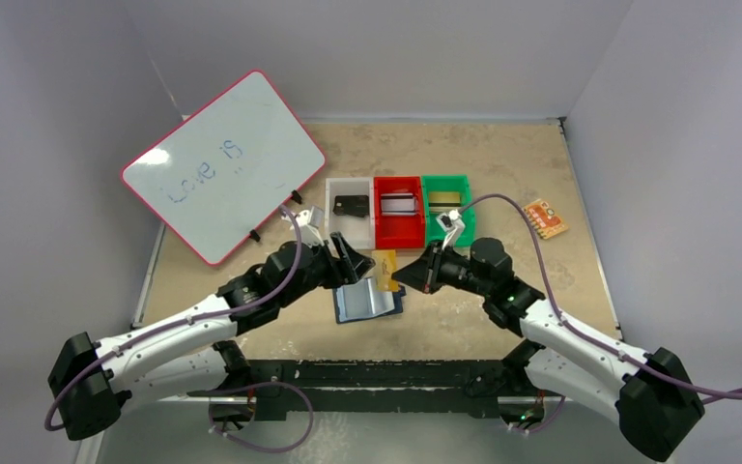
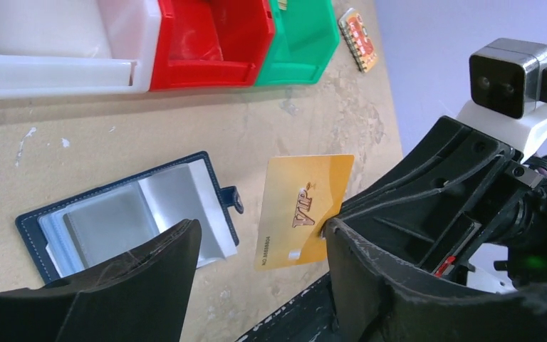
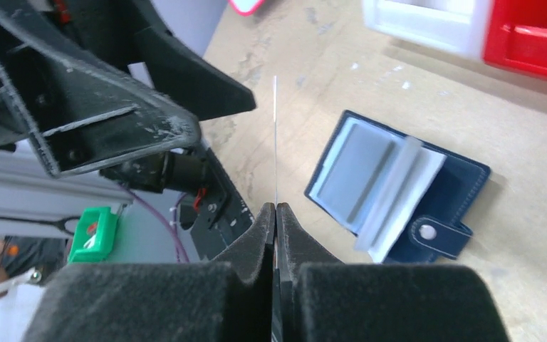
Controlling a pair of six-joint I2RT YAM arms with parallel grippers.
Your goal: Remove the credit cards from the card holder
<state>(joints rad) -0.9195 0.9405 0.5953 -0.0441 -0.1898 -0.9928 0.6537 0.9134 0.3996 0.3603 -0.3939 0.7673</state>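
Observation:
The navy card holder (image 1: 368, 302) lies open on the table, its pale shiny sleeves up (image 2: 124, 221) (image 3: 399, 178), snap tab to one side. A gold VIP credit card (image 2: 303, 210) hangs above the table just beside it (image 1: 384, 263). My right gripper (image 3: 275, 208) is shut on this card, which shows edge-on as a thin line (image 3: 275, 142) rising from the pinched pads. My left gripper (image 2: 260, 228) is open, jaws wide apart. The card sits just beyond them, close to the right finger (image 2: 370, 285). In the top view both grippers meet over the holder (image 1: 353, 261) (image 1: 415, 275).
Behind the holder stand a white bin (image 1: 353, 208), a red bin (image 1: 398, 209) and a green bin (image 1: 445, 203) in a row. A whiteboard (image 1: 222, 164) leans at the back left. An orange patterned piece (image 1: 546, 218) lies at the right.

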